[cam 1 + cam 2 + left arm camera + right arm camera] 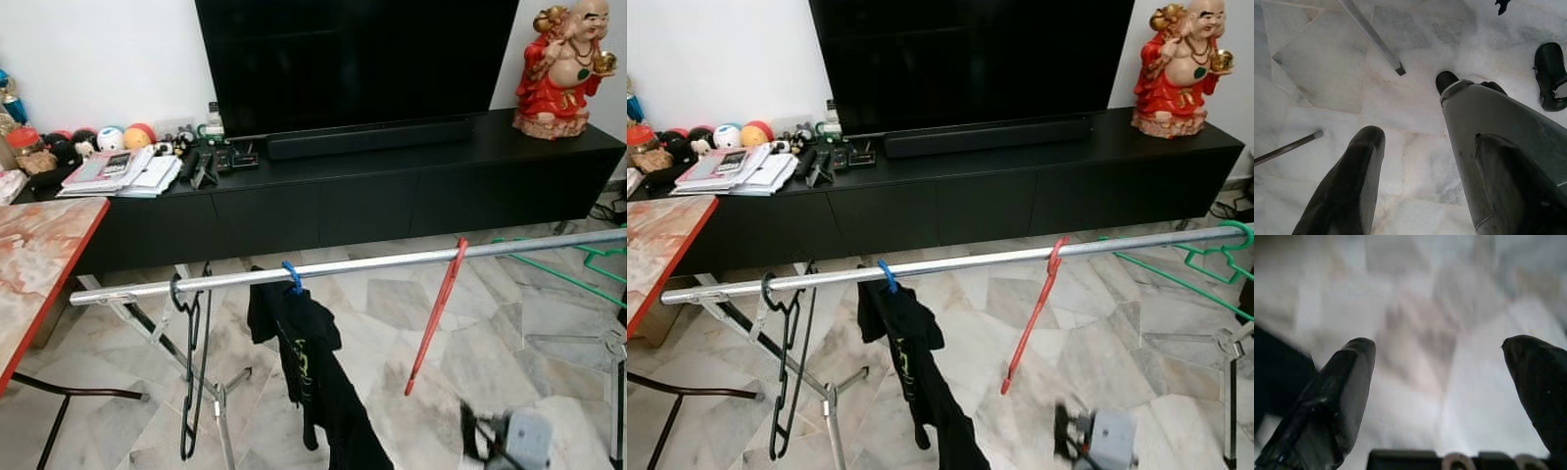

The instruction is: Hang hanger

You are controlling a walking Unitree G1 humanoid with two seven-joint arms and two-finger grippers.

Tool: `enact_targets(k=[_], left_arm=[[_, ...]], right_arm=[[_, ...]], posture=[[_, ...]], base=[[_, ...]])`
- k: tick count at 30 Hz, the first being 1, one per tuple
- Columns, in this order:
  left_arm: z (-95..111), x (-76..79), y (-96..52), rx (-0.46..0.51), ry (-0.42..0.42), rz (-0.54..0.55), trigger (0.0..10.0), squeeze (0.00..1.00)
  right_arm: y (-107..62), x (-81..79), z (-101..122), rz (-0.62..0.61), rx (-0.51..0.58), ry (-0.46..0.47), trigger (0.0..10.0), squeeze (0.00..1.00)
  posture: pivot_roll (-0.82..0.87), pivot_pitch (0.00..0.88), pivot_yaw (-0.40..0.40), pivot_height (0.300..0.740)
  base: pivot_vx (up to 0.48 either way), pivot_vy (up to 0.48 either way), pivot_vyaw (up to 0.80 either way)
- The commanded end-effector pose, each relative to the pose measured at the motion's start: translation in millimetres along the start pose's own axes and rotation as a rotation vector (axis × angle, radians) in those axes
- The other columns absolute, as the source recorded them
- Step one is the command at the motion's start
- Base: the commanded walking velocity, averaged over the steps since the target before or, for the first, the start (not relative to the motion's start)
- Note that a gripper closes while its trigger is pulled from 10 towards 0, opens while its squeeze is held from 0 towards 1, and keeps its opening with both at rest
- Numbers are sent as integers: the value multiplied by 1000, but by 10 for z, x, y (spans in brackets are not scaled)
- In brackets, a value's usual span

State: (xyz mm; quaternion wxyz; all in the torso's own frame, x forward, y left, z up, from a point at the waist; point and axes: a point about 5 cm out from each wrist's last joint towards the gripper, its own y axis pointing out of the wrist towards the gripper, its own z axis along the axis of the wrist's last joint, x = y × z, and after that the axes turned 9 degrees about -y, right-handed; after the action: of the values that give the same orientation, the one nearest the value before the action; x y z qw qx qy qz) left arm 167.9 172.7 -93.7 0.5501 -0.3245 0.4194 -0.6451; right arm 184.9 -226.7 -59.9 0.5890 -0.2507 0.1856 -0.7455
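Observation:
A silver rail (372, 262) crosses the room at about waist height. A red hanger (436, 318) hangs from it right of the middle, tilted. A black hanger (193, 362) hangs near the rail's left end. A blue hook (292, 277) carries a black garment (309, 367). A green hanger (1205, 259) sits at the rail's right end. My right gripper (500, 441) is low, below and right of the red hanger, blurred; in the right wrist view it (1442, 345) is open with nothing between its fingers. My left gripper (1408, 107) is open over the marble floor.
A black TV cabinet (392, 196) runs behind the rail, with a television (353, 59), a red statue (563, 69) and papers (122, 174). A red-edged table (39, 264) stands at the left. The rack's folding legs (211, 392) reach onto the marble floor (490, 323).

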Motion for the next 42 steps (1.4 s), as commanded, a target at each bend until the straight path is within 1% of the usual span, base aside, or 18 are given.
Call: enact_targets(k=[1, 5, 6, 7, 8, 14, 16, 17, 21, 23, 28, 32, 40, 41, 42], left_arm=[[-14, -16, -1, -10, -10, 11, 10000, 0], [-2, -21, -1, -7, -24, 18, 10000, 0], [-2, -21, -1, -7, -24, 18, 10000, 0], [3, -24, 0, -7, -25, 19, 10000, 0], [5, -27, -1, -8, -27, 19, 10000, 0], [17, -43, -1, -6, -35, 27, 10000, 0], [22, -41, -1, -4, -37, 26, 10000, 0], [24, -42, -1, -2, -38, 26, 10000, 0], [25, -50, -1, -6, -27, 26, 10000, 0], [30, -55, -2, -6, -24, 27, 10000, 0], [36, -55, -1, -4, -26, 27, 10000, 0], [36, -54, -1, -4, -24, 25, 10000, 0], [36, -47, 0, -4, -25, 23, 10000, 0], [35, -46, 0, -4, -25, 22, 10000, 0], [35, -46, 0, -4, -25, 22, 10000, 0]], right_arm=[[-12, -20, -109, 22, -81, -43, 10000, 0], [-76, -33, -312, 60, -205, -72, 10000, 0], [-76, -33, -312, 60, -205, -72, 10000, 0], [-101, -37, -382, 70, -250, -92, 10000, 0], [-111, -46, -408, 80, -268, -101, 10000, 0], [-130, -77, -472, 105, -316, -117, 10000, 0], [-174, -55, -549, 124, -349, -151, 10000, 0], [-195, -46, -581, 128, -360, -152, 10000, 0], [-252, -37, -664, 141, -385, -150, 10000, 0], [-293, -37, -719, 158, -399, -171, 10000, 0], [-318, 3, -752, 159, -407, -169, 10000, 0], [-302, -44, -728, 174, -396, -170, 10000, 0], [-289, -55, -714, 178, -398, -187, 10000, 0], [-270, -100, -691, 180, -398, -190, 10000, 0], [-270, -100, -691, 180, -398, -190, 10000, 0]], posture=[[-62, 0, 51, 740], [-55, 0, 52, 740], [-55, 0, 52, 740], [-51, 0, 54, 740], [-48, 0, 57, 740], [-54, 6, 65, 740], [-51, 15, 67, 740], [-50, 15, 68, 740], [-54, 16, 75, 740], [-54, 20, 74, 740], [-53, 19, 76, 740], [-55, 18, 75, 740], [-58, 16, 74, 740], [-63, 14, 75, 740], [-63, 14, 75, 740]], base=[[0, 0, 0], [0, 0, 0], [0, 0, 0], [0, 0, 0], [0, 0, 0], [0, 0, 0], [0, 0, 0], [0, 0, 0], [0, 0, 0], [0, 0, 0], [0, 0, 0], [0, 0, 0], [0, 0, 0], [-296, 0, 0], [-296, 0, 0]])
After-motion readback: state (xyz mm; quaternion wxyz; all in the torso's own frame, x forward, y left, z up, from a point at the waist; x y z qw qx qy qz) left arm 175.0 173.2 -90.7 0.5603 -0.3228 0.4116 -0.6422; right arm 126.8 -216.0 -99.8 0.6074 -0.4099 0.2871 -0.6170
